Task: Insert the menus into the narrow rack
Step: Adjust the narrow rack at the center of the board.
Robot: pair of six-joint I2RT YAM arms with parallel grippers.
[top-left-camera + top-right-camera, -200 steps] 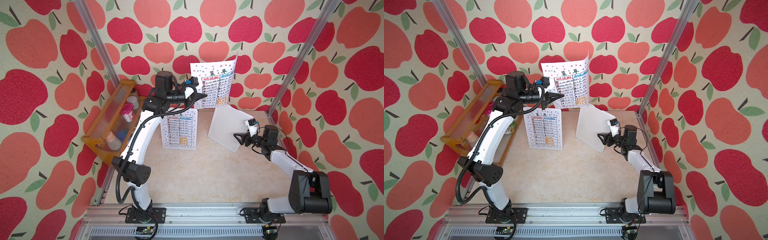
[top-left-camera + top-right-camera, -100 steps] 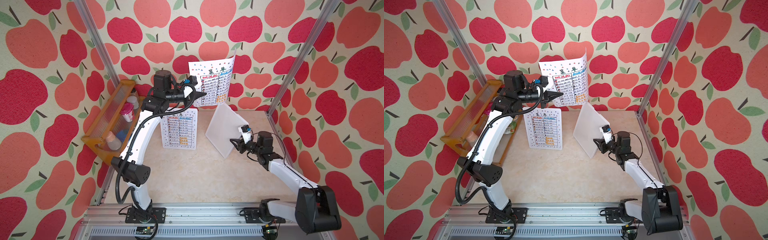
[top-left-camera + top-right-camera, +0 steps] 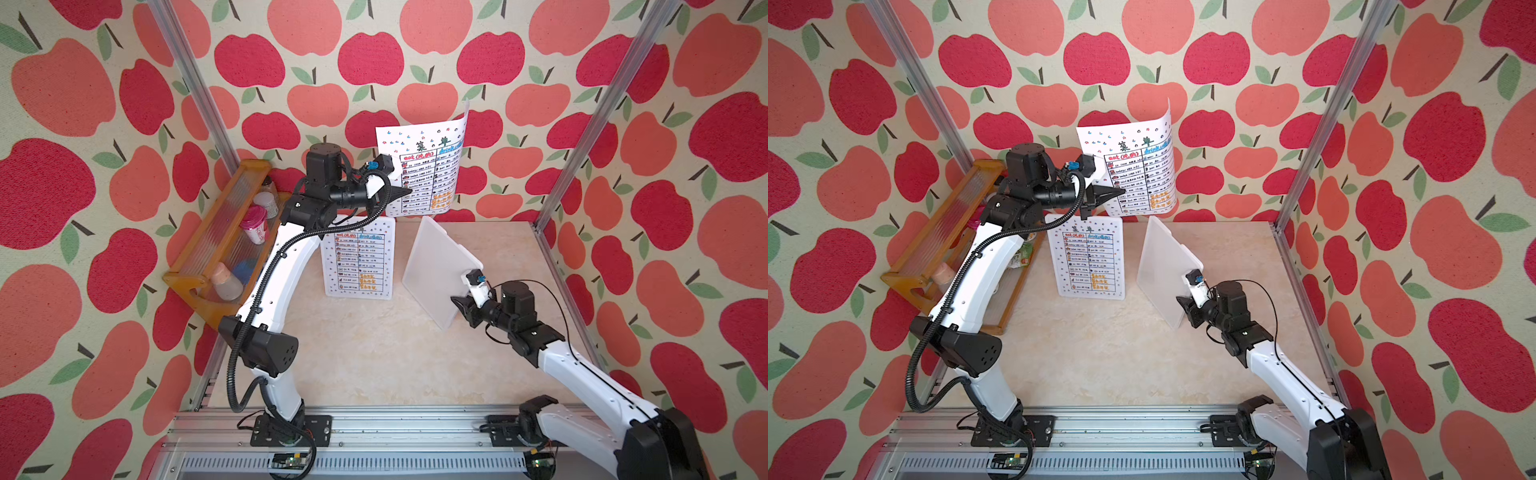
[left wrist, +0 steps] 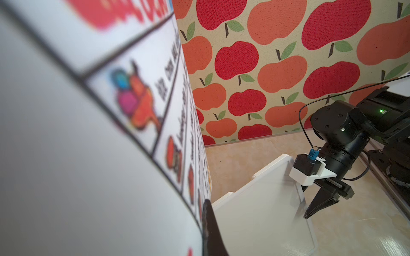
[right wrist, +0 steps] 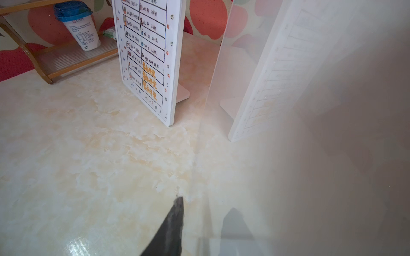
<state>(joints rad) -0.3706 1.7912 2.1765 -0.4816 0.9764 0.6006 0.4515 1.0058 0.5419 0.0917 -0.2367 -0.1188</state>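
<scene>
Two hands engaged: right hand (image 3: 457,302) clamps the near edge of the empty rack (image 3: 436,270), holding it tilted. Beyond the rack, left hand (image 3: 405,192), closed, pinches the menu (image 3: 428,166) aloft. Align the sheet's edge with the slot; lower slowly, rack steady.

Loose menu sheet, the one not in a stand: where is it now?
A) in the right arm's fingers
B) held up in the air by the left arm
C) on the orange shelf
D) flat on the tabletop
B: the left fingers pinch the curled menu sheet at its edge, holding it upright above the tabletop.
</scene>
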